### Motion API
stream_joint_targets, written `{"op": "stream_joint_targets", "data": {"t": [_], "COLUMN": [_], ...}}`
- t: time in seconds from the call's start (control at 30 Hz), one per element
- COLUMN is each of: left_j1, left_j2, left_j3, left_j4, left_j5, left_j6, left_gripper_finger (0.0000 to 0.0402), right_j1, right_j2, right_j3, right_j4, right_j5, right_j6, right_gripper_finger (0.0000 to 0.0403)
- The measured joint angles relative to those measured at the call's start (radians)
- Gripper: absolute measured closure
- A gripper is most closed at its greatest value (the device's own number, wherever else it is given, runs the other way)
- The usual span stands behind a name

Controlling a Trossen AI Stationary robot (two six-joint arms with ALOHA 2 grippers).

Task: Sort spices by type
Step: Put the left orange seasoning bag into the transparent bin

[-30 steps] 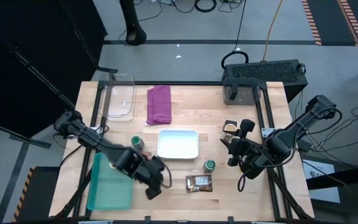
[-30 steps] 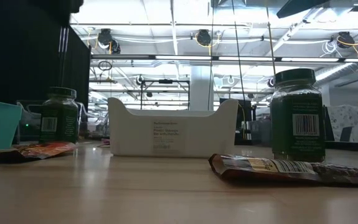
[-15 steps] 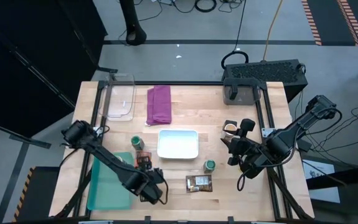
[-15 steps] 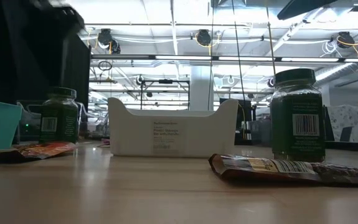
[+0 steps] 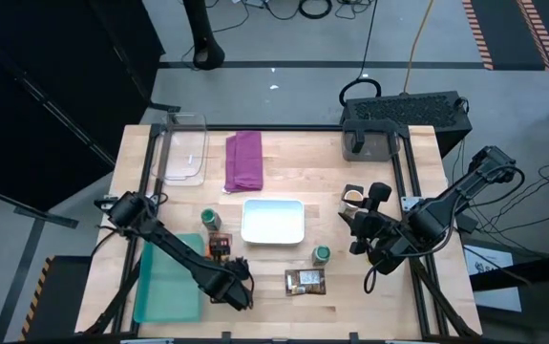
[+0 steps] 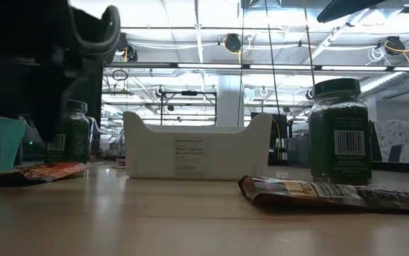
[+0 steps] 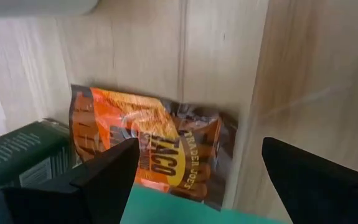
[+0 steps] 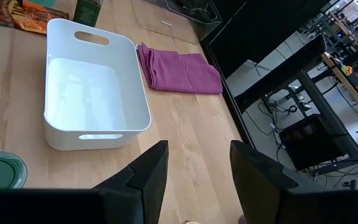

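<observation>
Pale wooden tabletop (image 5: 274, 296), seen from above, is carrying the whole sorting scene. Left gripper (image 5: 238, 295) is hovering near the front edge with its fingers spread wide and nothing between them; its wrist view is looking straight at the orange packet (image 7: 154, 149). Just beyond that packet, the first green-lidded jar (image 5: 210, 219) is standing beside the teal bin (image 5: 167, 282). Farther out, the white tray (image 5: 273, 221) is sitting mid-table with nothing in it, and the second green-lidded jar (image 5: 322, 254) and the dark brown packet (image 5: 305, 280) are lying near its front corner. Right gripper (image 5: 357, 232) is waiting to the right with its fingers part-open and holding nothing, a tan-lidded jar (image 5: 352, 197) just behind it. Sorting appears barely begun: both bins are showing no spices, and every visible item is awaiting placement.
</observation>
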Motion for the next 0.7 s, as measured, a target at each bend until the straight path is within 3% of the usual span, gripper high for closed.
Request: {"op": "stream_joint_targets", "data": {"t": [0.4,0.7], "left_j1": [0.001,0.000], "left_j2": [-0.006,-0.005], "left_j3": [-0.107,-0.112], "left_j4": [0.095,0.122], "left_j5": [0.027,0.028], "left_j6": [-0.001,0.002], "left_gripper_finger": [0.0062,0.0146], "right_j1": [0.000,0.000], "right_j2": [0.000,0.000], "right_j3": [0.000,0.000], "right_j4": [0.000,0.001], "right_j5": [0.000,0.000], "right_j6": [0.000,0.007], "right_gripper_finger": [0.0248,0.0248]}}
